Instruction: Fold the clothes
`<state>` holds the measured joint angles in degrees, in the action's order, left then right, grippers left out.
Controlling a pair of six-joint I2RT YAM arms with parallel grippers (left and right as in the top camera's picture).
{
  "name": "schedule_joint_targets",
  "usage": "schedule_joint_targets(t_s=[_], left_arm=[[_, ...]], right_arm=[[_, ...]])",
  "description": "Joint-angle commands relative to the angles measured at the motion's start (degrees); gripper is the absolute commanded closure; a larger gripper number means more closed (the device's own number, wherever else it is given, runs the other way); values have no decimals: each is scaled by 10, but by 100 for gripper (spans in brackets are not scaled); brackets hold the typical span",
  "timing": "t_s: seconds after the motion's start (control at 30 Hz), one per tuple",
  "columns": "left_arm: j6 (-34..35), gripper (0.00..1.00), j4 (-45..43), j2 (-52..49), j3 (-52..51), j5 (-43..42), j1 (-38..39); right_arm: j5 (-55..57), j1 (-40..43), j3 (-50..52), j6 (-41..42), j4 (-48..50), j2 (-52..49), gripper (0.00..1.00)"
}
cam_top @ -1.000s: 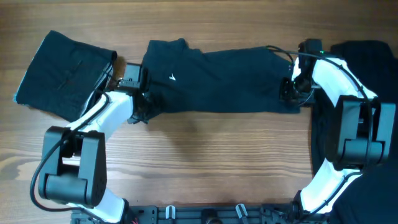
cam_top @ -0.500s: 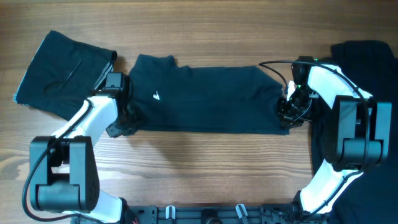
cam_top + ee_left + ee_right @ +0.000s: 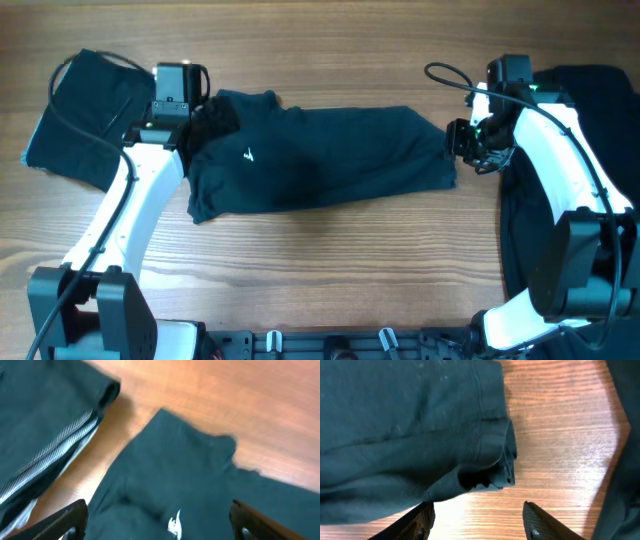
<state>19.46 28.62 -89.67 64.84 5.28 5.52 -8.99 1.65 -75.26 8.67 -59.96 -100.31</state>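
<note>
A dark navy shirt (image 3: pixel 320 160) with a tiny white chest mark (image 3: pixel 249 154) lies stretched left to right across the table's middle. My left gripper (image 3: pixel 205 128) is open above its left end; the left wrist view shows the mark (image 3: pixel 173 524) between the spread fingers (image 3: pixel 160 520). My right gripper (image 3: pixel 462 146) is open just off the shirt's right end. The right wrist view shows the bunched hem (image 3: pixel 490 467) lying on wood ahead of the empty fingers (image 3: pixel 477 520).
A folded dark garment (image 3: pixel 85 120) with pale grey edges (image 3: pixel 55 450) lies at the far left. Another dark garment pile (image 3: pixel 600 100) covers the table's right edge under the right arm. Bare wood runs along the front and back.
Both grippers have let go of the shirt and lifted away. The left arm swung up toward the back left; the right one rose almost in place. The shirt now lies slack.
</note>
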Motion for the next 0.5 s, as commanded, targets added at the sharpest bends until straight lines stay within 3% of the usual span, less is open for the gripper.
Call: schedule_joint_targets(t_s=[0.0, 0.1, 0.3, 0.47], left_arm=[[-15, 10, -63, -17, 4, -14, 0], [-15, 11, -88, -41, 4, -17, 0], [-15, 10, -97, -66, 4, -23, 0], [-16, 9, -111, -66, 4, -40, 0]], right_arm=[[-12, 0, -10, -10, -35, 8, 38], [2, 0, -10, -11, -70, 8, 38], [52, 1, -10, -42, -236, 8, 11], [9, 1, -10, -41, -185, 8, 4]])
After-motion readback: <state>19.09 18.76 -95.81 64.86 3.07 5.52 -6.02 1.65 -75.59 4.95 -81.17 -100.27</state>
